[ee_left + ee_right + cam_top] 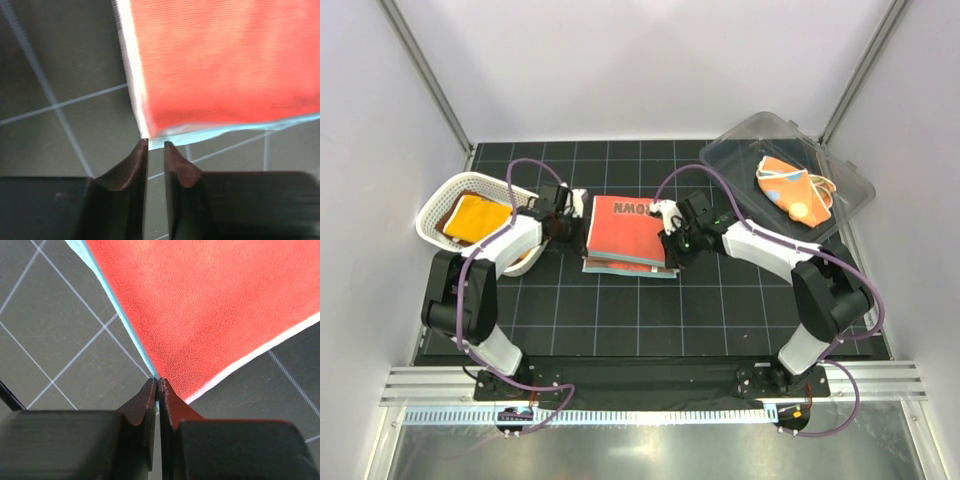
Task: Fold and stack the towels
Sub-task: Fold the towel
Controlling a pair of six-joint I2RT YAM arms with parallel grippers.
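My left fingers [156, 143], parted narrowly, and right fingers [158, 381], nearly closed with grip unclear, each met a corner of the red-orange towel [625, 232], apparently to fold it in half.

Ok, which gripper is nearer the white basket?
Left. The left gripper is at the red towel's left edge, beside the basket; the right gripper is at the towel's opposite edge, farther off.

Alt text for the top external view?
A red-orange towel is being folded in half on the black gridded table, the left hand at its left side, the right hand at its right. A white mesh basket with an orange cloth sits left; a clear plastic bin with a spotted towel, back right.
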